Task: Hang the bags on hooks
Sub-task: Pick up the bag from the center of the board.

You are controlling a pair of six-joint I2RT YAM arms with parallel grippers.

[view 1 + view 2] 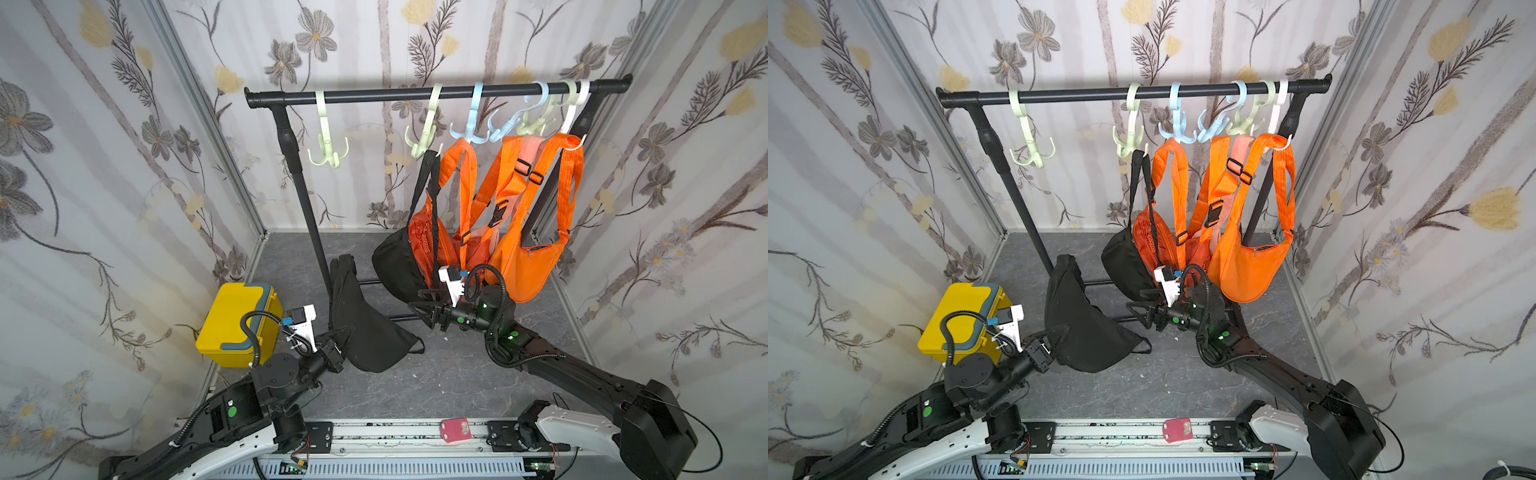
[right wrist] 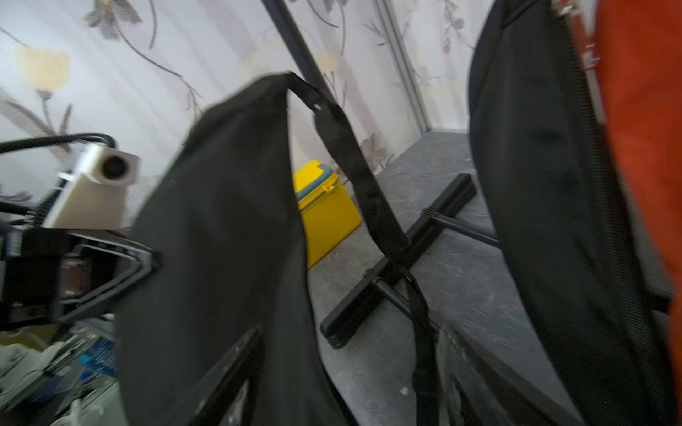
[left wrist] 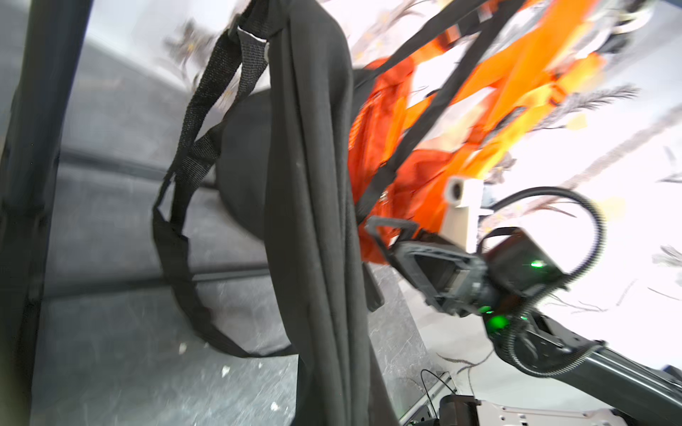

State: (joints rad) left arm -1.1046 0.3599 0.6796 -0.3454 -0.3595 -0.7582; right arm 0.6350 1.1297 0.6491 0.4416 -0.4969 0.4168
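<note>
Floral-papered booth, grey floor (image 1: 415,374): left gripper (image 1: 343,336) clamped on limp black fabric bag (image 1: 365,324); right gripper (image 1: 419,303) agape, empty. Risk: trailing webbing strap (image 3: 168,250) may snag black rack base (image 2: 448,201).

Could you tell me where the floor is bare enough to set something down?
Bare floor lies between the front rail and the held bag; another strip runs behind the rack post. Under the hanging bags, by the right gripper, it is crowded.
</note>
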